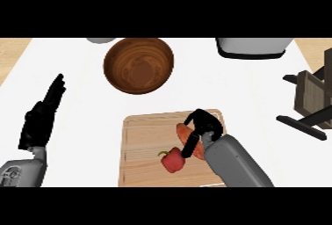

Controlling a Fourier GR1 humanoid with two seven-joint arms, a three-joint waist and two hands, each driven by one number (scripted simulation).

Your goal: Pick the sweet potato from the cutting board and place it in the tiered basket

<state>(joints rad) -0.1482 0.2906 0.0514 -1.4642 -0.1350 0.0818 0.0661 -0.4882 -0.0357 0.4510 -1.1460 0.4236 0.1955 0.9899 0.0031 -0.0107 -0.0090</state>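
I note the white counter (71, 52) first, with the tiered basket (311, 99) of dark wood at its right edge, well apart from the work. The wooden bowl (138, 65) stands at the far middle. Nearer me lies the cutting board (146, 149), carrying 2 items: the sweet potato (185, 132) toward its right side and a red pepper (172, 161) just beside it. My right hand (206, 127) sits over the sweet potato, fingers curled down round it. My left hand (44, 115) rests at the left, fingers straight. In my judgement the grasp is being closed. I should centre the fingers on the potato alone, keep the thumb off the pepper, then lift straight before swinging right.
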